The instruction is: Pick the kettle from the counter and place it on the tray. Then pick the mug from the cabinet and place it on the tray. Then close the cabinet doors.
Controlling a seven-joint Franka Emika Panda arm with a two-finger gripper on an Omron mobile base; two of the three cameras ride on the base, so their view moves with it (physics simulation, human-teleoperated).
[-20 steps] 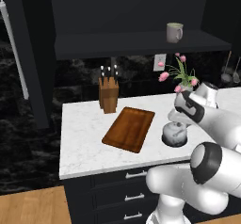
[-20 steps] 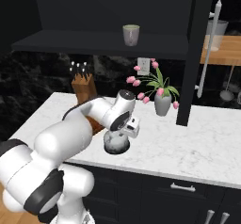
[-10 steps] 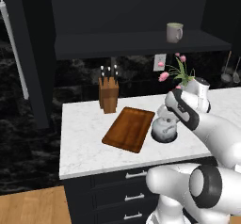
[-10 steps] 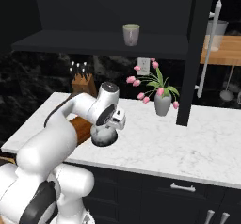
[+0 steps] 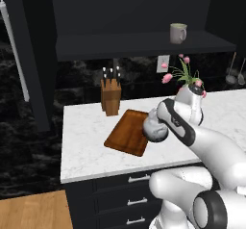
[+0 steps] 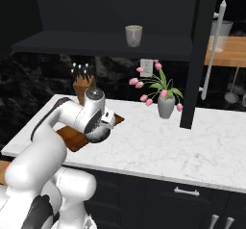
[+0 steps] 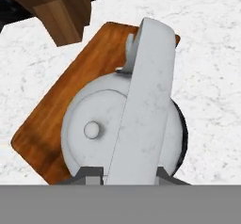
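1. Looking over the arm's left shoulder: the kettle (image 5: 154,127) hangs under the gripper (image 5: 158,123) right at the near edge of the tray (image 5: 126,132), partly over the board and partly over the counter (image 5: 86,141). My read is that it needs to travel further left so its whole base clears that edge before it goes down. The knife block (image 5: 111,96) stands behind the tray's far corner, so keep the swing low and short of it.

2. From the right shoulder: the kettle (image 6: 98,131) sits tucked beneath the wrist, the tray (image 6: 72,135) poking out behind it. The mug (image 6: 134,35) waits up on the cabinet (image 6: 105,46) shelf, the flower vase (image 6: 166,106) well off to the side. Whether the kettle is touching the board I cannot tell from here.

3. Down the hand's own camera: the gripper (image 7: 131,173) is about half open around the kettle's (image 7: 92,133) arched handle, which runs straight up the picture. Lid knob is visible, tray (image 7: 56,105) underneath and to one side, bare counter (image 7: 212,77) on the other. Best bet: centre it over the wood, lower level, let go only once it rests flat.
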